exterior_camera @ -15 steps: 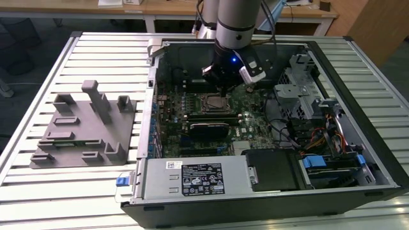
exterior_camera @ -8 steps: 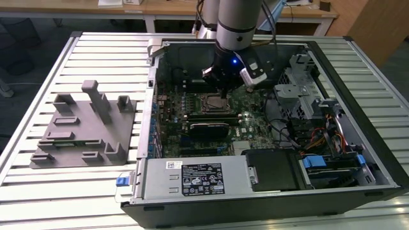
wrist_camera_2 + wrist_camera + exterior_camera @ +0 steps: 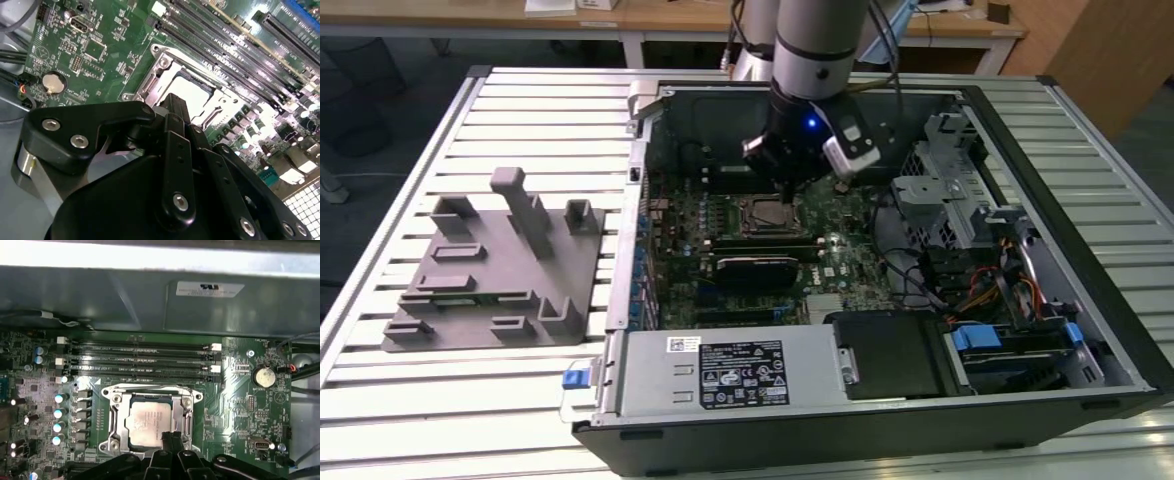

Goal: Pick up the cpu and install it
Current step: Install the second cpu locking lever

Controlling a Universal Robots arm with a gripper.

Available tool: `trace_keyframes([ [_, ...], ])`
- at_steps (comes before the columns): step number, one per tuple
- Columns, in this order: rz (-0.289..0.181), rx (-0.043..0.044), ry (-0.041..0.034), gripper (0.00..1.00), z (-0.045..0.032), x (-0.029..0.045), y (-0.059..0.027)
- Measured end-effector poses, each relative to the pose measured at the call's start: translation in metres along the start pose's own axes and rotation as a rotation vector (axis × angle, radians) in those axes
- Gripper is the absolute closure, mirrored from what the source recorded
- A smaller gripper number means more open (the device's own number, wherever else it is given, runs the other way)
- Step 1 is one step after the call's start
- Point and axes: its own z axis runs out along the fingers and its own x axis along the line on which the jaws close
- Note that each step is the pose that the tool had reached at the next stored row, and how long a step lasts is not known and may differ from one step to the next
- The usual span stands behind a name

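Observation:
The cpu (image 3: 146, 421), a pale silver square, lies flat inside the metal-rimmed socket frame (image 3: 114, 416) on the green motherboard (image 3: 240, 405). In the second wrist view the cpu (image 3: 194, 89) shows just past the fingertips. My gripper (image 3: 172, 436) hangs just over the cpu's near edge, its black fingers (image 3: 176, 130) drawn together with nothing between them. In the exterior view the gripper (image 3: 787, 192) stands low over the socket (image 3: 767, 212) inside the open computer case (image 3: 1067, 330).
A grey plastic tray (image 3: 480, 270) with upright posts lies on the slatted table at the exterior view's left. Memory slots (image 3: 140, 360), capacitors (image 3: 59, 412) and a coin battery (image 3: 263, 376) surround the socket. Drive cages and cables (image 3: 961, 220) crowd the case's right side.

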Motion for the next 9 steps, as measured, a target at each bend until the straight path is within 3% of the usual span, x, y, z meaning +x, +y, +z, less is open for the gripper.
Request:
trace_keyframes([
  [9, 0.0, 0.0001, 0.0, 0.89, -0.0005, 0.0003, -0.0114],
])
